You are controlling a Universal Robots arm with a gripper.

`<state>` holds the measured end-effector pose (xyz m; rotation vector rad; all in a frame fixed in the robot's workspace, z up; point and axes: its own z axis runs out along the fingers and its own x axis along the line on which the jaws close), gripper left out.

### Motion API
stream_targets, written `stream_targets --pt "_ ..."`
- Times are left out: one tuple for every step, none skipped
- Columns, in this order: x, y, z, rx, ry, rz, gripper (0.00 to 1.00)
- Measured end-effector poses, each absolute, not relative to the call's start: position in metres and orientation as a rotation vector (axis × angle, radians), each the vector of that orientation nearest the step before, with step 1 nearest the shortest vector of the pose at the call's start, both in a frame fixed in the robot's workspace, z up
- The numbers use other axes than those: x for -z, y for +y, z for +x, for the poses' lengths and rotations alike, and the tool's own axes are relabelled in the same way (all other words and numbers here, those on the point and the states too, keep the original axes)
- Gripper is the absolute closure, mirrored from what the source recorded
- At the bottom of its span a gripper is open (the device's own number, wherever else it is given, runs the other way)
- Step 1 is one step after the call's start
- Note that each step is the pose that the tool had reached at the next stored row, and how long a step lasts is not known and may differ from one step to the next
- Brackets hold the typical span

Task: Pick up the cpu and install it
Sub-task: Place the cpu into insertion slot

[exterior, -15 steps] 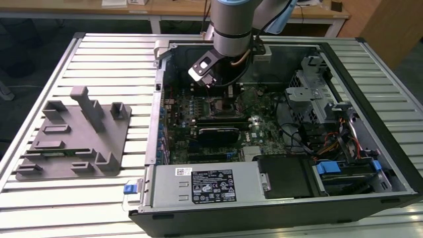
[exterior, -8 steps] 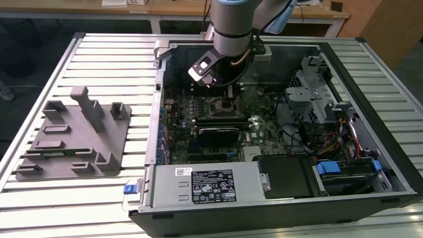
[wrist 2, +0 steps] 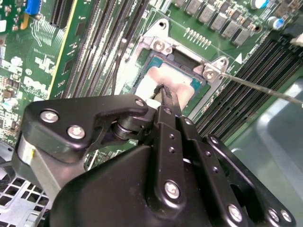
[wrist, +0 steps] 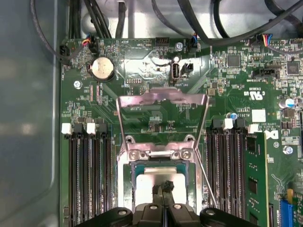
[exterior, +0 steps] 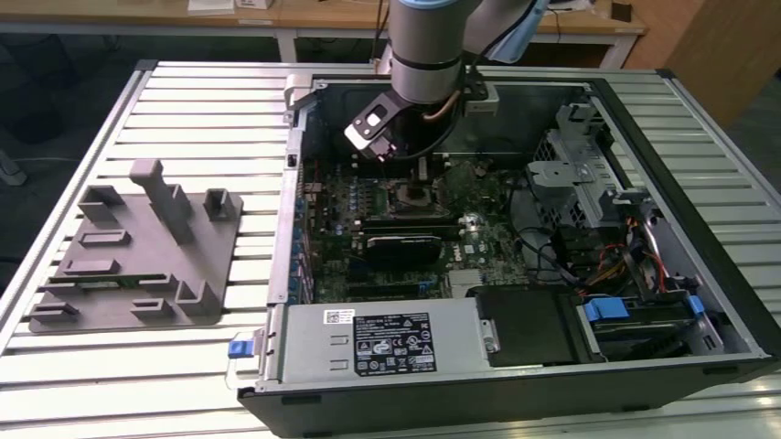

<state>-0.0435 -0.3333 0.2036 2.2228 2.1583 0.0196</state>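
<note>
Grey plastic, the moulded fixture (exterior: 134, 247) lies well apart from the fingers, at the exterior view's left, outside the open computer case (exterior: 488, 402). Inside the case the gripper (wrist: 165, 185) hangs over the motherboard (wrist: 227, 94). Its fingers (wrist: 158, 195) are drawn together with nothing seen between them, tips down at the middle of the cpu (wrist: 147, 182). That chip lies flat in the socket (wrist: 124, 184) directly under the tips, its silvery top showing on both sides of them in both wrist views. Whether the tips touch it or hover just above, I cannot tell. Memory slots (wrist: 87, 179) flank the socket on either side of the fingers. Beyond the tips the load plate (wrist: 163, 99) stands raised, and the thin lever (wrist 2: 258, 86) angles away just beside the socket, so nothing clamps the chip.

The risks, as I judge them: a chip sitting slightly skewed would ride on the contacts, and downward force from such narrow tips could bend them. Any sideways drift of the arm could drag the unclamped chip out of register. A tip catching the lever or plate would jolt the board
</note>
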Motion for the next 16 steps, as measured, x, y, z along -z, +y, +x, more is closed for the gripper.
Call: stream_targets --pt "-0.2033 -0.3333 -0.0436 -0.02 2.158 2.223 0.89" --pt "-0.2029 -0.3333 -0.0436 -0.019 2.158 2.223 0.89" --pt "-0.2024 -0.3333 -0.0437 -0.019 2.158 2.223 0.89" --pt "-0.2019 -0.3333 -0.0437 -0.019 2.158 2.223 0.89" --pt "-0.2014 -0.3333 -0.0437 -0.019 2.158 2.223 0.89" --pt "-0.2011 -0.3333 -0.0437 -0.019 2.158 2.223 0.89" --pt "-0.2008 -0.3333 -0.0437 -0.019 2.158 2.223 0.89" --pt "-0.2008 -0.3334 -0.0437 -0.019 2.158 2.223 0.89" --pt "-0.2008 -0.3334 -0.0437 -0.019 2.158 2.223 0.89" --pt "-0.2007 -0.3333 -0.0437 -0.019 2.158 2.223 0.89" --pt "-0.2006 -0.3333 -0.0437 -0.019 2.158 2.223 0.89" --pt "-0.2006 -0.3333 -0.0437 -0.019 2.158 2.223 0.89" --pt "-0.2003 -0.3333 -0.0437 -0.02 2.158 2.223 0.89" --pt "-0.1999 -0.3332 -0.0436 -0.02 2.158 2.223 0.89" --pt "-0.1997 -0.3333 -0.0436 -0.02 2.158 2.223 0.89" --pt "-0.1996 -0.3333 -0.0437 -0.019 2.158 2.223 0.89"
